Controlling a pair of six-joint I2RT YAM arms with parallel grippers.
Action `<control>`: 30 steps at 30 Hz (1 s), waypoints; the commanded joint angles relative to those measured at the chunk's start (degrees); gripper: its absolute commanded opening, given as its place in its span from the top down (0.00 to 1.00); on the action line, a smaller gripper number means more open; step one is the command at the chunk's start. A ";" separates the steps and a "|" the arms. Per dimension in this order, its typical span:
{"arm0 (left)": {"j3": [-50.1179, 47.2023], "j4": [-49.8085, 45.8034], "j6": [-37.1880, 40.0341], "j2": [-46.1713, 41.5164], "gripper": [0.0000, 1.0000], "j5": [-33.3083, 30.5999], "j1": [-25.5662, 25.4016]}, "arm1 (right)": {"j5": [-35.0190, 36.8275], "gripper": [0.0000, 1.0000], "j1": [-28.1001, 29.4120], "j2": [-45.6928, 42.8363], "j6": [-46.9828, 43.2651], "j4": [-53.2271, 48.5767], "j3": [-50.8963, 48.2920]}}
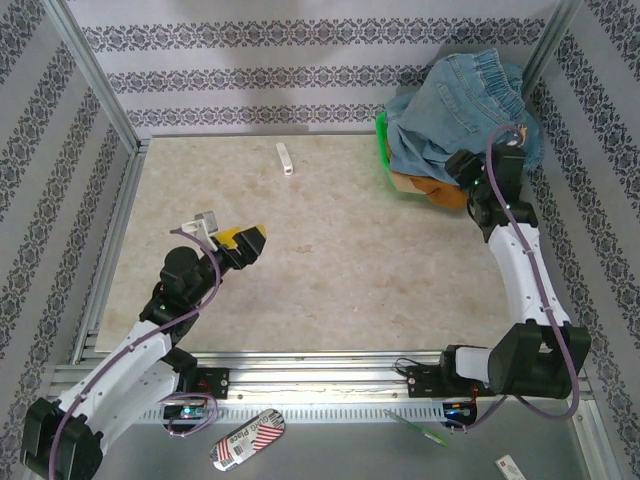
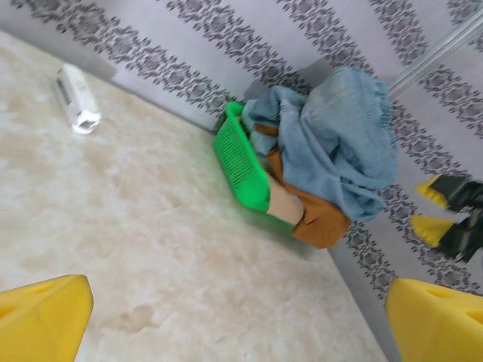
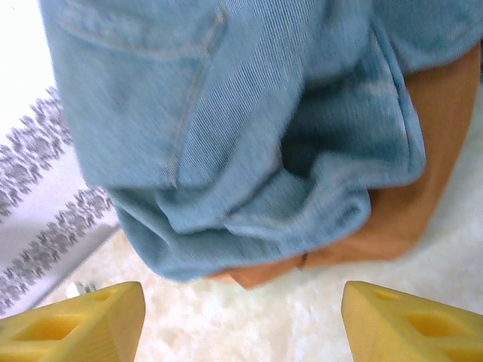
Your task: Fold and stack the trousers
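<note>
Right wrist view: the right gripper (image 3: 241,324) has its yellow fingers (image 3: 75,324) spread wide apart with nothing between them. It hangs just in front of the trousers (image 3: 226,128), close to the denim but not touching it. The light-blue fabric lies in a crumpled heap, a seam and a pocket edge showing, draped over an orange-brown item (image 3: 423,188) that sticks out beneath it.

From the top external view, that heap sits in the far right corner of the worktop (image 1: 330,270). It is piled on a green basket (image 1: 382,140), with the gathered waistband uppermost against the patterned wall (image 1: 300,75).

The left gripper (image 1: 245,243) is well apart from the heap, above the near left part of the worktop. Its jaws are also wide apart and empty, and they point across towards the basket. A small white object (image 1: 286,159) lies alone near the far edge.
</note>
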 commanded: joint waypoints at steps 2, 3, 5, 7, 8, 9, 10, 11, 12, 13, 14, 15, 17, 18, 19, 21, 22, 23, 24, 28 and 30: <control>-1.49 -6.80 0.45 -5.09 0.00 -2.74 0.55 | 0.53 0.25 -1.26 5.90 1.48 -1.08 7.20; -1.61 -7.53 0.47 -6.14 0.00 -2.96 0.46 | 0.80 0.24 -1.44 7.99 1.95 -1.43 9.22; -1.49 -9.04 0.74 -7.82 0.00 -3.29 0.46 | 1.49 0.21 -1.60 11.88 2.46 -2.30 12.64; -1.13 -10.78 1.27 -9.37 0.00 -3.37 0.54 | 1.50 0.19 -1.54 15.35 2.94 -2.13 15.01; -1.01 -11.48 1.45 -9.97 0.00 -3.46 0.55 | 1.51 0.19 -1.41 17.01 3.03 -2.24 16.07; -1.00 -12.19 1.70 -10.65 0.00 -3.50 0.53 | 2.34 0.19 -1.20 18.65 2.88 -2.66 17.42; -1.00 -12.88 1.87 -11.23 0.00 -3.79 0.51 | 2.96 0.19 -1.06 20.52 2.95 -2.99 18.68; -0.98 -13.43 2.03 -11.64 0.00 -4.02 0.53 | 3.05 0.20 -1.06 22.15 2.97 -3.06 19.74; -1.06 -13.83 2.16 -12.18 0.00 -4.20 0.55 | 2.77 0.26 -1.04 24.21 2.97 -3.44 21.35; -1.13 -14.15 2.29 -12.60 0.00 -4.41 0.53 | 1.86 0.42 -1.08 25.91 2.55 -3.35 22.91; -1.11 -14.42 2.34 -12.90 0.00 -4.54 0.55 | 0.82 0.56 -0.91 26.74 1.99 -2.48 23.60; -1.00 -14.75 2.49 -13.17 0.00 -4.75 0.55 | 0.85 0.71 -0.52 27.15 1.55 -2.28 24.29; -0.58 -15.74 2.84 -13.54 0.00 -5.08 0.55 | 1.03 0.86 0.51 26.37 0.13 -1.60 24.67; -0.24 -16.26 2.95 -13.68 0.00 -5.13 0.55 | 0.32 0.93 0.92 25.61 0.00 -1.36 24.64; 0.02 -16.56 2.97 -13.74 0.00 -5.12 0.53 | -0.59 1.00 1.28 24.75 0.01 -1.00 24.37; 0.57 -16.71 2.83 -13.77 0.00 -4.91 0.55 | -0.83 1.00 2.26 22.64 -0.09 -0.96 23.93; 0.97 -16.67 2.56 -13.72 0.00 -4.88 0.54 | -0.68 1.00 2.81 21.18 -0.42 -0.63 23.34; 1.34 -16.74 2.50 -13.62 0.00 -4.70 0.55 | -0.56 1.00 3.33 19.81 -0.66 -0.37 22.87; 2.05 -16.89 2.49 -13.40 0.00 -4.53 0.54 | -0.17 1.00 3.95 17.99 -1.02 -0.26 22.46; 4.76 -18.08 3.28 -12.98 0.00 -3.97 0.54 | 0.74 1.00 7.49 11.15 -3.18 -0.56 23.20; 5.83 -17.65 4.25 -13.19 0.00 -4.46 0.55 | 0.34 1.00 10.35 8.79 -4.51 -1.85 25.68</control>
